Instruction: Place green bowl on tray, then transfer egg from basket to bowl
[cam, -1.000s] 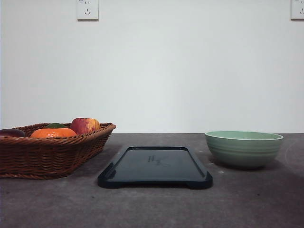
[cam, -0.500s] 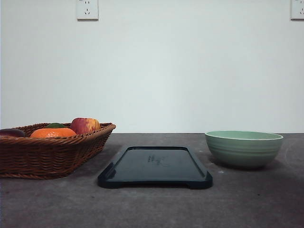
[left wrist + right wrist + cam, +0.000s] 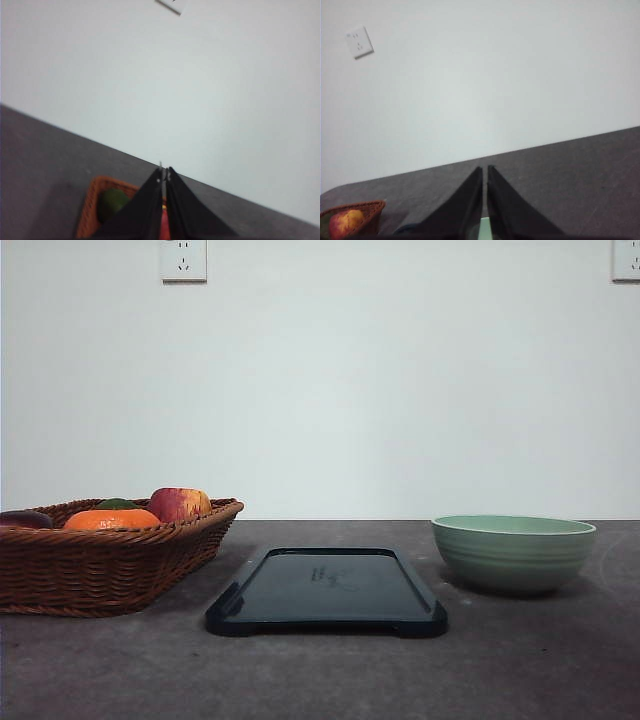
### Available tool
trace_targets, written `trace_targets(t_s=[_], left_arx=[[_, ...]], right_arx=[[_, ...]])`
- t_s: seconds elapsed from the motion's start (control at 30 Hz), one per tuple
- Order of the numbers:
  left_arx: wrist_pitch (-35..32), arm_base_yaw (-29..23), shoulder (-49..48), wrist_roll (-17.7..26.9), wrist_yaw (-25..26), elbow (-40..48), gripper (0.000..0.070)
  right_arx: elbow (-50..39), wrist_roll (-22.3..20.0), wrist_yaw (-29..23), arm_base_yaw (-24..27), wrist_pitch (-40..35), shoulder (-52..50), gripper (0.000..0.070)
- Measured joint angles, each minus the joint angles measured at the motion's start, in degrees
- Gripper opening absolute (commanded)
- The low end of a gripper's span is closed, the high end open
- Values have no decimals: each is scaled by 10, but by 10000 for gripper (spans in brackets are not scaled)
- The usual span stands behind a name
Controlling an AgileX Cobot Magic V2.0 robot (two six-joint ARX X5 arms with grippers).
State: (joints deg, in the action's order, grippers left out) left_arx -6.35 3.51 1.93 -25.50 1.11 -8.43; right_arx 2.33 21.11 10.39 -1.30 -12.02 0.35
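Green bowl (image 3: 513, 552): one
Tray (image 3: 327, 591): one
Basket (image 3: 105, 555): one
Apple (image 3: 179, 504): one, red and yellow, in the basket
Orange (image 3: 111, 520): one
Green fruit (image 3: 117, 504): one, partly hidden
Dark purple item (image 3: 24, 519): one, kind unclear
Wall sockets (image 3: 184, 260): two
Tabletop (image 3: 320, 680): one

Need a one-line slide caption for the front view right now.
Green bowl sits on the table right of the bare tray; basket of fruit at left.
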Motion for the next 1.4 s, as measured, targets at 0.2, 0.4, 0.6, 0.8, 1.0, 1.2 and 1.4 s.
trace_targets(t_s=[0.2, 0.4, 0.6, 0.8, 1.0, 1.2, 1.4], left_arx=[[89, 0, 68, 50, -8, -102, 0], [173, 0, 168, 56, -8, -202, 0], [228, 2, 267, 62, 22, -294, 0], [302, 2, 370, 80, 82, -372, 0], [399, 2, 449, 127, 93, -449, 0], [505, 2, 516, 181, 93, -514, 0], [572, 2, 560, 213, 106, -556, 14]], right_arx=[[85, -17, 0, 0, 69, 37, 7], [184, -48, 1, 0, 142, 126, 7], [268, -92, 25, 0, 180, 236, 7], [341, -107, 62, -1, 240, 347, 7], [421, -125, 63, -13, 344, 445, 7], [485, -158, 64, -37, 425, 523, 7], [501, -181, 64, -64, 460, 562, 35]])
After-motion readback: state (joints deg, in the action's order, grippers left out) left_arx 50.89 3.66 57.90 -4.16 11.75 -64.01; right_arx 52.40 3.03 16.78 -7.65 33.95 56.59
